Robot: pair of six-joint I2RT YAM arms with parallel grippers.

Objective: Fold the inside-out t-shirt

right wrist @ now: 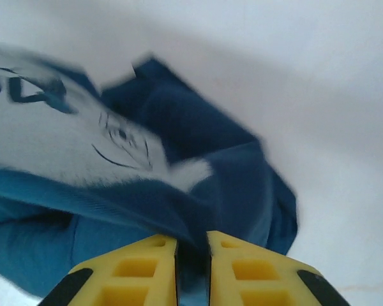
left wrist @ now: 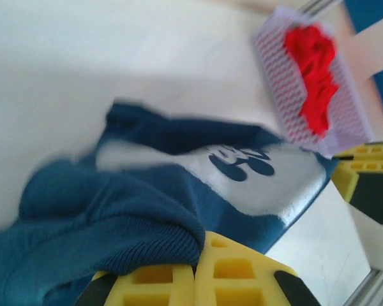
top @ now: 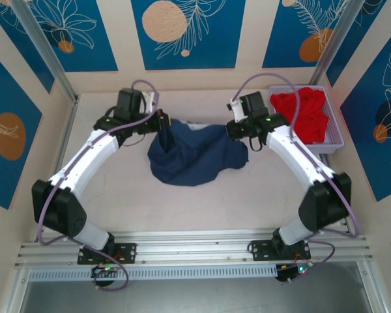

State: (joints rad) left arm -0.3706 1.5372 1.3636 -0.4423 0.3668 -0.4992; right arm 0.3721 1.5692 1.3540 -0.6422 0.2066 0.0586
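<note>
The inside-out t-shirt [top: 195, 160] is a dark navy bundle sagging between my two grippers at the middle of the table. My left gripper [top: 164, 125] is at its left top corner. In the left wrist view that gripper [left wrist: 195, 264] is shut on a ribbed navy edge of the t-shirt [left wrist: 115, 217], and a white print [left wrist: 268, 182] shows on the cloth beyond. My right gripper [top: 238, 134] is letting go of the right top corner. In the right wrist view its fingers [right wrist: 193, 245] stand a narrow gap apart with t-shirt [right wrist: 198, 127] cloth loose between them.
A lilac mesh basket [top: 335, 140] with a bright red garment [top: 303, 114] stands at the back right, just beyond the right arm; the basket [left wrist: 277, 76] and red garment [left wrist: 316, 76] also appear in the left wrist view. Metal rails run along the near edge [top: 195, 251].
</note>
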